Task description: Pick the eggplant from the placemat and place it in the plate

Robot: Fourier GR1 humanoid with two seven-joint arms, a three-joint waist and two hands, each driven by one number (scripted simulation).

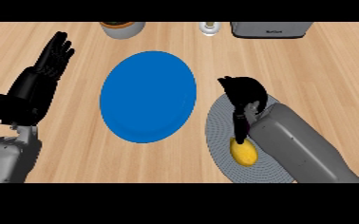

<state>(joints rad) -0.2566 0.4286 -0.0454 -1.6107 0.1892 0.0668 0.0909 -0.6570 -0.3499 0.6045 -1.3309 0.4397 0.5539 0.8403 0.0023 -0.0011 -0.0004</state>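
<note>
Right now our right hand [243, 94] hangs over the grey placemat [217, 123], and we cannot tell whether it is spread or closed. Just below it, on the side nearer us, the eggplant [244, 154] lies on the placemat. It is yellow and oval, and its far end is at the hand's dark tip. To the hand's left the blue plate [147, 96] sits on the wooden tabletop [84, 161]. Our left hand [43, 71] rests open, fingers up, to the left of the plate.
</note>
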